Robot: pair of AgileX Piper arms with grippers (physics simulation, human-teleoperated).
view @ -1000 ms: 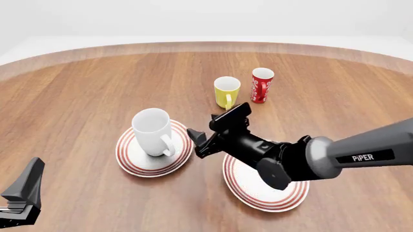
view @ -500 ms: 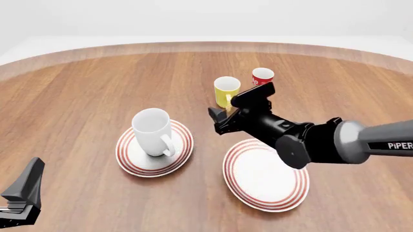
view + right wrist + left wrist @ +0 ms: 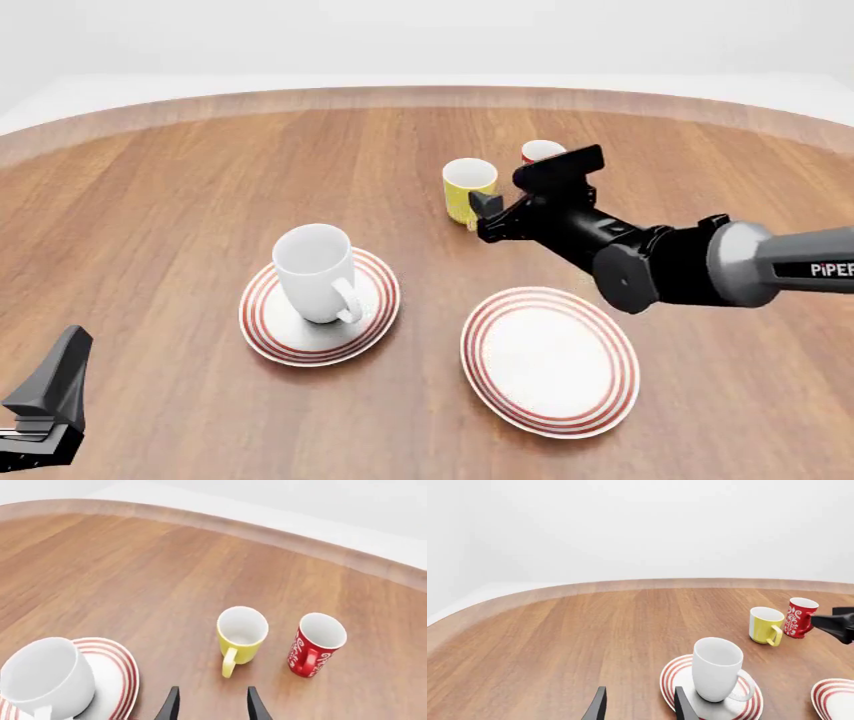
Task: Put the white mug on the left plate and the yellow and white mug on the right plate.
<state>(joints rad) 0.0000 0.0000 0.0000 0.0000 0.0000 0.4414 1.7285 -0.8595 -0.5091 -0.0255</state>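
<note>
Right hand (image 3: 489, 214) now advanced past right plate (image 3: 550, 361), fingers parted, empty, just beside yellow and white mug (image 3: 469, 190) standing on worktop (image 3: 200, 180). White mug (image 3: 318, 272) already on left plate (image 3: 319, 308). Left hand (image 3: 638, 709) parted, idle. Grasp likely next.

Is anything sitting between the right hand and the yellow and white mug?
Nothing visible. In the right wrist view, the yellow and white mug stands just ahead of the open right hand with bare table between. The red cup stands beside the mug, off that line.
</note>
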